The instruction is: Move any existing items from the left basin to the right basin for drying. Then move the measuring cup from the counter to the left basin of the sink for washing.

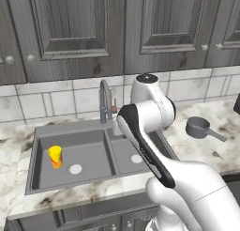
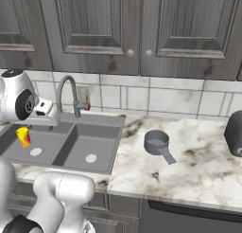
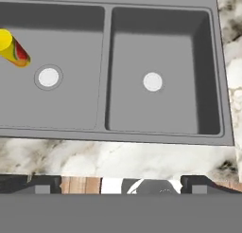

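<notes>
Legible text, labels, brands, numbers, signs: none; yellow cup (image 1: 55, 156) in the left basin (image 1: 89, 143) bears an orange-red marking only, no readable characters; measuring cup (image 2: 158, 143) on the table (image 2: 198, 165) shows no legible graduations.

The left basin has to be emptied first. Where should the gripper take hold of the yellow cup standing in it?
Probably from above, closing the open gripper across the round sides of the yellow cup near its top. It stands upright in the left basin, clear of the walls.
</notes>
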### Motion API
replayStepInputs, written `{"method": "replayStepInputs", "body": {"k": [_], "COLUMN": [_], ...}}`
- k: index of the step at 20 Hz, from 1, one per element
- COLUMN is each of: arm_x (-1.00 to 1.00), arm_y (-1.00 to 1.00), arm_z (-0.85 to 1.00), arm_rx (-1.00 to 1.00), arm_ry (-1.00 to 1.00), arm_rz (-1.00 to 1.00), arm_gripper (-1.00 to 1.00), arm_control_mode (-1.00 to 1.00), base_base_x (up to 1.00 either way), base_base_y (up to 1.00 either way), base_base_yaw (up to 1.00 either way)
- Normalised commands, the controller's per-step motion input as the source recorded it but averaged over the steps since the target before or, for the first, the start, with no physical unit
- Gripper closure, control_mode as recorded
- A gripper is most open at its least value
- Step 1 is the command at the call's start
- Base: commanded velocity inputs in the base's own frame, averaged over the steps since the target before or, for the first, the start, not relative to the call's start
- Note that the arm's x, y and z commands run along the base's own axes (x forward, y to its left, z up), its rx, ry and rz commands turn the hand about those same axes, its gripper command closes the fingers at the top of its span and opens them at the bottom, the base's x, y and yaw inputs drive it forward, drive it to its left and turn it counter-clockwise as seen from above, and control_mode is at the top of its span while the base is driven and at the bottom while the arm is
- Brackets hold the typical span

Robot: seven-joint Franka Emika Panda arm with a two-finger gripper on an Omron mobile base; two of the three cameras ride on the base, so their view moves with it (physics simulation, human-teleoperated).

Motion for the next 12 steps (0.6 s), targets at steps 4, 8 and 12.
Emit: {"method": "replayStepInputs", "body": {"k": [4, 8, 12], "arm_x": [0.00, 0.07, 0.28], "arm_y": [0.49, 0.47, 0.42], "arm_z": [-0.22, -0.19, -0.20], "arm_rx": [0.00, 0.00, 0.00], "arm_ry": [0.03, 0.05, 0.05], "arm_rz": [0.00, 0.00, 0.00], "arm_gripper": [-1.00, -1.00, -1.00], "arm_control_mode": [-1.00, -1.00, -1.00], "base_base_x": [0.00, 0.00, 0.00], "base_base_y": [0.00, 0.00, 0.00], "base_base_yaw": [0.00, 0.00, 0.00]}}
